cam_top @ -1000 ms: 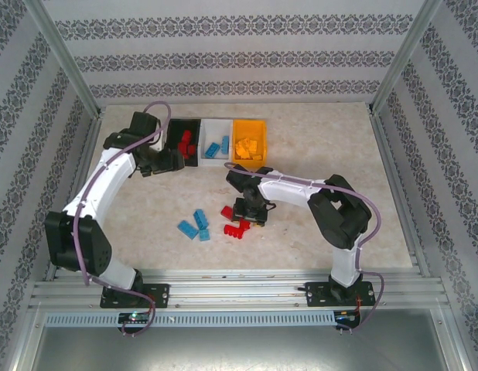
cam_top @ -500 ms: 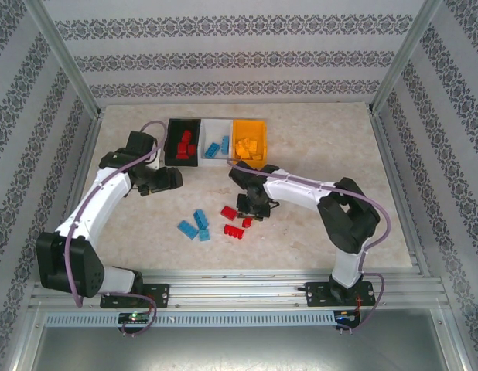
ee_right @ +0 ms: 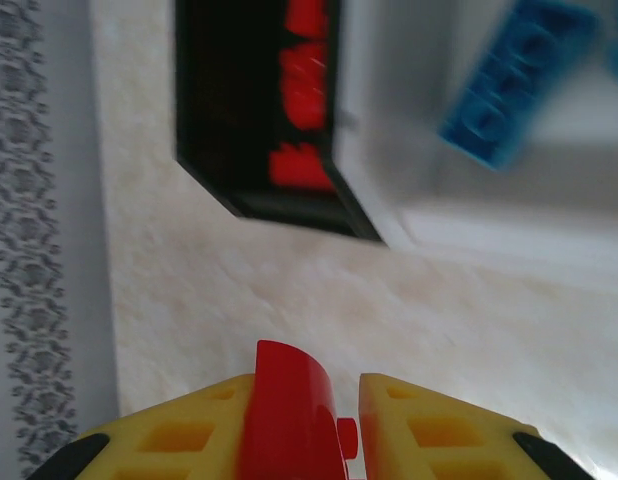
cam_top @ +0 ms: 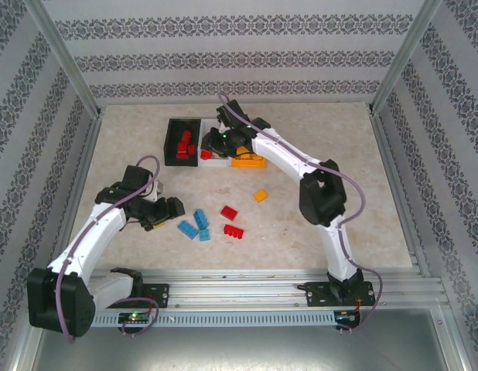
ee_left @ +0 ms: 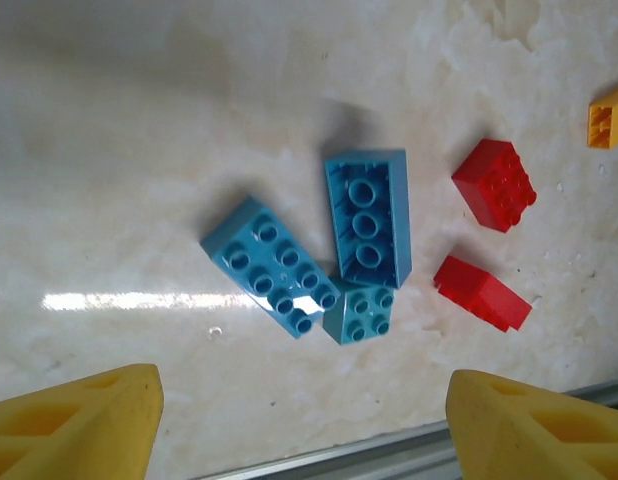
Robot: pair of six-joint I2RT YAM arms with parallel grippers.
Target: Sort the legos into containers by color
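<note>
A small red studded plastic brick [ee_right: 284, 430] is pinched in the right gripper [ee_right: 307, 385] near a corner of the black plastic bin [ee_right: 289, 212], and may be lost to the adjoining white plastic bin [ee_right: 469, 225] if released early; the left gripper [ee_left: 309, 430] is spread wide over light blue plastic bricks [ee_left: 359, 215].

Three blue legos [ee_left: 329, 260] lie touching at frame centre on the counter [ee_left: 139, 150]. Two red legos [ee_left: 494, 185] sit just right of them, with an orange-yellow lego [ee_left: 609, 115] at the right edge. The left end effector [ee_left: 304, 435] has its fingers [ee_left: 79, 420] spread wide, one in each bottom corner.
</note>
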